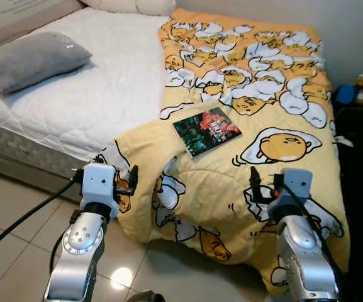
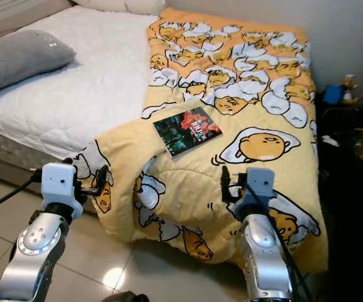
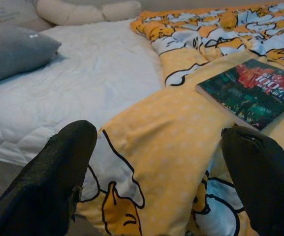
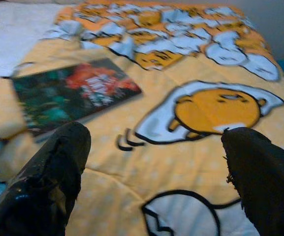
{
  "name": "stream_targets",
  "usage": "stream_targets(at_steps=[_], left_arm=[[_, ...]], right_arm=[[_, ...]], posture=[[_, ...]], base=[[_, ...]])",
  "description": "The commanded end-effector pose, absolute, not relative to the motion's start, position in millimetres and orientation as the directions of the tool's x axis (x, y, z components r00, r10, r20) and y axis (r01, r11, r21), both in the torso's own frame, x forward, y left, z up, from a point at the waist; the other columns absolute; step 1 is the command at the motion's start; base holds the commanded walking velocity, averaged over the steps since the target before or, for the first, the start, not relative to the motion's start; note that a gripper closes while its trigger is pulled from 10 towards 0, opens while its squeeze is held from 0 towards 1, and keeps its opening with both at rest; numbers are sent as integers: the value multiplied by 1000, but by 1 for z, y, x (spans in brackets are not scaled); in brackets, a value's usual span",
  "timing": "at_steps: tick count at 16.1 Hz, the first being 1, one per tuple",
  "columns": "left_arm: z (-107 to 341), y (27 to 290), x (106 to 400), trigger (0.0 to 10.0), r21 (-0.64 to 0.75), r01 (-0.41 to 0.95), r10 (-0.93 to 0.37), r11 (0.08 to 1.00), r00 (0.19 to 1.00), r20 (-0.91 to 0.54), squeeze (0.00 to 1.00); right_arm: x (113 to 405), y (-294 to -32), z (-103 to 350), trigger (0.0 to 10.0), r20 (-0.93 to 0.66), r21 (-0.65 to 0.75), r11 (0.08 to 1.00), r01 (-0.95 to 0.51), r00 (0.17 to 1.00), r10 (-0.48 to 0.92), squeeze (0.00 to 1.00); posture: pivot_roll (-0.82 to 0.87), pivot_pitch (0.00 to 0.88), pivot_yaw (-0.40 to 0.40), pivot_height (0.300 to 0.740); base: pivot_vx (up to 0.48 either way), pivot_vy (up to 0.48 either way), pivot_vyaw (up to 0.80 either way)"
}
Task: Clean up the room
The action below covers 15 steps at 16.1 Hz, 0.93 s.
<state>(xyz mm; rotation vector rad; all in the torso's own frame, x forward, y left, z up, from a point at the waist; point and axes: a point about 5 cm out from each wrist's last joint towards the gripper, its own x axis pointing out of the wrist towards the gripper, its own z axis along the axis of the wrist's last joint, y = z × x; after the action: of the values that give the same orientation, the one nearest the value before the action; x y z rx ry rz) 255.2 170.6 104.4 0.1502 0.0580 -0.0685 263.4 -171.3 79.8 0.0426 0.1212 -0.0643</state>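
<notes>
Left gripper [image 1: 133, 179] raised at the foot edge of the bed [image 1: 106, 107], jaws apart, nothing held, just short of the folded corner of the yellow blanket [image 1: 263, 126]. Right gripper [image 1: 254, 184] also at the foot edge, over the blanket, jaws apart, empty. Book [image 1: 206, 131] with dark green and red cover lies flat on the blanket, beyond both grippers, roughly between them. Blanket covers the bed's right half and hangs over its foot end. Bare white mattress [image 1: 99, 82] on the bed's left half. Grey pillow [image 1: 33, 60] at the far left of the bed.
</notes>
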Motion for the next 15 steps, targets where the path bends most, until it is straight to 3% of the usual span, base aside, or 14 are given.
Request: stream_targets(at_steps=[1,4,11,15], left_arm=[[109,164,258,10000,137,82,-76,987,996,-51,0],[110,163,257,10000,180,116,-107,977,992,-62,0],[116,189,258,10000,146,-12,20,989,999,-51,31],[117,192,259,10000,177,-7,17,984,998,-58,59]], right_arm=[[265,-179,87,10000,-105,56,993,100,990,-93,1000],[260,-171,84,10000,-143,137,990,21,990,-1,1000],[273,-158,80,10000,-166,215,977,-14,985,50,1000],[276,-156,79,10000,-158,222,975,-20,986,56,1000]], posture=[[40,62,15,740],[53,61,9,740],[74,16,-7,740],[87,12,0,740]], base=[[0,0,0],[0,0,0],[0,0,731],[244,0,781]])
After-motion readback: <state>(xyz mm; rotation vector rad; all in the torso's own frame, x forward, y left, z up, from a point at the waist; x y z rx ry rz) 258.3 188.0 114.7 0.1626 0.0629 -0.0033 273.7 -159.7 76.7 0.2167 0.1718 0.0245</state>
